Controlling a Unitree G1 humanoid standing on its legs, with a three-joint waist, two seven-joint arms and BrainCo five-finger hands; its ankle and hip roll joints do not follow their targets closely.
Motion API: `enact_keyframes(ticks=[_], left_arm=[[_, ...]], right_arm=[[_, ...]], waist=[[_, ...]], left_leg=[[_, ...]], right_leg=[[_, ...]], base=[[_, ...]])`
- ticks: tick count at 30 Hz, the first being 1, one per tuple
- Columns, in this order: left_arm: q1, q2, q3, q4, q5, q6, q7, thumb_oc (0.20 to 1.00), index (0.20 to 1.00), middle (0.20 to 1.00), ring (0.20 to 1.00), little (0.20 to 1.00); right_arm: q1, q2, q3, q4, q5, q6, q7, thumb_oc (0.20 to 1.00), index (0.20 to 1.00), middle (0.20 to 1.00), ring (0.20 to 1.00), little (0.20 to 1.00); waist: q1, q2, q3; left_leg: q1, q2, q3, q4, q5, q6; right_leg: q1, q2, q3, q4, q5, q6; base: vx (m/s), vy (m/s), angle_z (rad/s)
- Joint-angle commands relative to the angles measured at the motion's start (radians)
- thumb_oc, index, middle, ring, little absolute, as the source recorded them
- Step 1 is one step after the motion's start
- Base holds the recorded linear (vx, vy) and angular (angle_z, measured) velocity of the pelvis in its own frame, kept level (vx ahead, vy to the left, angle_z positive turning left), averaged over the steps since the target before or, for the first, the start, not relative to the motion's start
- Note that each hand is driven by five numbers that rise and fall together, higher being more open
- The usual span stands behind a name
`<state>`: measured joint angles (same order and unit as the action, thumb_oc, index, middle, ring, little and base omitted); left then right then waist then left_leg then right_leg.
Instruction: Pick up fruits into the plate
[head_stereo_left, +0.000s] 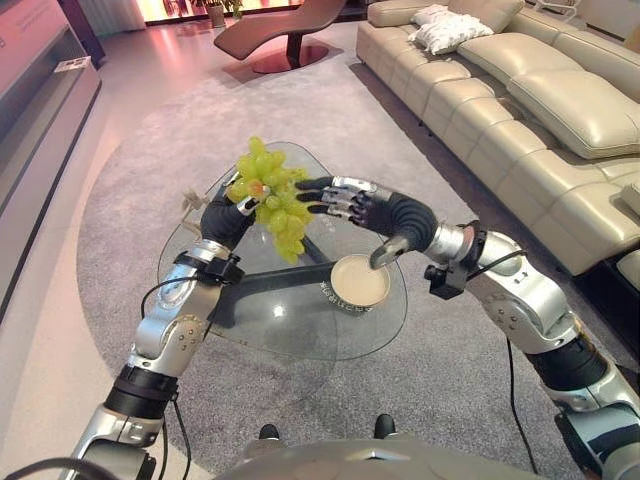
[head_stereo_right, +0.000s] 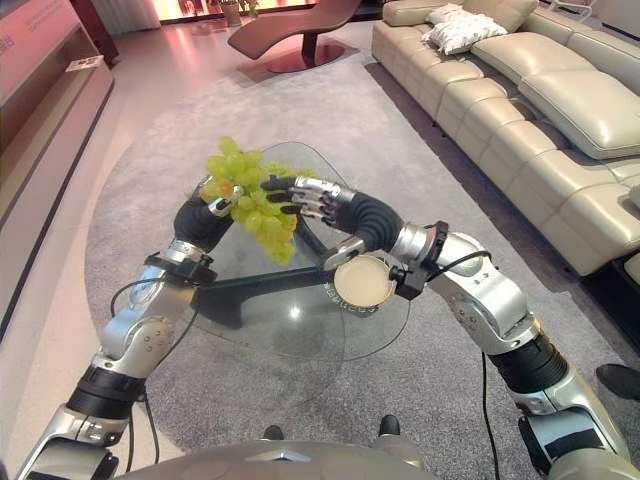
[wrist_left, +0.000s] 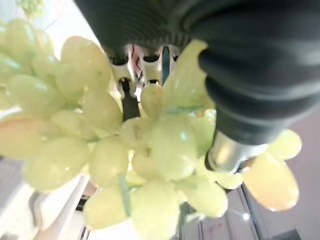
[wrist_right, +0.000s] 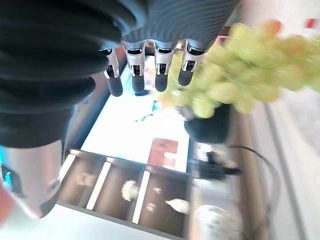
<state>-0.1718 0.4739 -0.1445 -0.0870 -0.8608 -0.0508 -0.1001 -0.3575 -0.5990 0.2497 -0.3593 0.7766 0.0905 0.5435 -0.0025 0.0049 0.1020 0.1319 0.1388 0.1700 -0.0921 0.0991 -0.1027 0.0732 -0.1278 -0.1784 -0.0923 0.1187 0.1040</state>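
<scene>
Left hand clutching grapes above glass table; right hand loose-fingered alongside, over plate.

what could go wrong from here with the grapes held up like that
The left hand holds the bunch of green grapes up in the air, well short of the plate, so loose grapes could drop onto the glass table and roll off. The right hand reaches in with straight fingers beside the bunch and might knock it. The plate sits near the table's edge and could get pushed.
</scene>
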Motion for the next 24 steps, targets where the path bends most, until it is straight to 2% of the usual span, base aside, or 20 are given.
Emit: enact_keyframes(ticks=[1,3,6,7,9,10,14,18,24], left_arm=[[-0.089,0.015,0.038,-0.002,0.026,-0.109,-0.050,0.200,0.200,0.200,0.200,0.200],[-0.096,0.011,0.031,-0.013,0.025,-0.115,-0.056,0.200,0.200,0.200,0.200,0.200],[-0.107,0.007,0.018,-0.038,0.022,-0.127,-0.054,0.200,0.200,0.200,0.200,0.200],[-0.107,0.007,0.018,-0.038,0.022,-0.127,-0.054,0.200,0.200,0.200,0.200,0.200],[-0.112,0.004,0.010,-0.053,0.031,-0.128,-0.051,0.200,0.200,0.200,0.200,0.200],[-0.114,0.000,0.010,-0.059,0.035,-0.125,-0.045,0.200,0.200,0.200,0.200,0.200],[-0.118,-0.014,0.011,-0.068,0.040,-0.123,-0.045,0.200,0.200,0.200,0.200,0.200],[-0.123,-0.018,0.016,-0.110,0.024,-0.127,-0.083,0.200,0.200,0.200,0.200,0.200],[-0.130,-0.010,-0.004,-0.168,0.001,-0.128,-0.142,0.200,0.200,0.200,0.200,0.200]], right_arm=[[-0.023,0.061,-0.039,-0.022,0.046,-0.026,-0.022,1.000,1.000,1.000,1.000,1.000],[-0.019,0.075,-0.036,-0.011,0.025,-0.020,-0.033,1.000,1.000,1.000,1.000,1.000],[-0.014,0.089,-0.028,0.010,0.001,-0.055,-0.113,1.000,1.000,1.000,1.000,1.000],[-0.014,0.089,-0.028,0.010,0.001,-0.055,-0.113,1.000,1.000,1.000,1.000,1.000],[-0.023,0.110,-0.043,0.033,-0.031,-0.165,-0.228,1.000,1.000,1.000,1.000,1.000],[-0.025,0.128,-0.053,0.033,-0.040,-0.192,-0.252,1.000,1.000,1.000,1.000,1.000],[-0.018,0.178,-0.074,0.026,-0.075,-0.225,-0.311,1.000,1.000,1.000,1.000,1.000],[-0.003,0.195,-0.074,0.053,-0.113,-0.206,-0.365,1.000,1.000,1.000,1.000,1.000],[0.015,0.198,-0.053,0.125,-0.084,-0.165,-0.407,1.000,1.000,1.000,1.000,1.000]], waist=[[0.003,-0.032,-0.035],[0.002,-0.030,-0.035],[-0.001,-0.027,-0.033],[-0.001,-0.027,-0.032],[-0.003,-0.022,-0.031],[-0.003,-0.020,-0.030],[-0.003,-0.012,-0.031],[-0.002,-0.006,-0.031],[0.000,-0.005,-0.027]], left_leg=[[-0.002,-0.008,-0.014,0.042,-0.152,-0.003],[-0.002,-0.007,-0.013,0.044,-0.152,-0.002],[0.001,-0.005,-0.013,0.043,-0.149,-0.002],[0.002,-0.005,-0.013,0.043,-0.150,-0.002],[0.003,-0.006,-0.015,0.044,-0.150,-0.002],[0.003,-0.007,-0.017,0.044,-0.151,-0.001],[0.002,-0.011,-0.019,0.044,-0.155,0.002],[-0.001,-0.010,-0.017,0.044,-0.154,0.004],[-0.002,-0.009,-0.013,0.043,-0.150,0.005]], right_leg=[[0.069,-0.058,-0.072,0.052,-0.137,0.043],[0.069,-0.057,-0.071,0.054,-0.138,0.041],[0.073,-0.056,-0.069,0.052,-0.137,0.040],[0.073,-0.056,-0.069,0.052,-0.137,0.040],[0.073,-0.054,-0.066,0.054,-0.137,0.039],[0.073,-0.054,-0.065,0.054,-0.138,0.039],[0.072,-0.055,-0.065,0.053,-0.139,0.039],[0.070,-0.058,-0.066,0.053,-0.140,0.039],[0.068,-0.060,-0.070,0.056,-0.138,0.038]], base=[[0.00,0.000,0.00],[0.00,0.000,0.00],[0.00,0.000,0.00],[0.00,0.000,0.00],[0.00,0.000,0.00],[0.00,0.000,0.00],[0.00,0.000,0.00],[0.00,0.000,0.00],[0.00,0.002,0.04]])
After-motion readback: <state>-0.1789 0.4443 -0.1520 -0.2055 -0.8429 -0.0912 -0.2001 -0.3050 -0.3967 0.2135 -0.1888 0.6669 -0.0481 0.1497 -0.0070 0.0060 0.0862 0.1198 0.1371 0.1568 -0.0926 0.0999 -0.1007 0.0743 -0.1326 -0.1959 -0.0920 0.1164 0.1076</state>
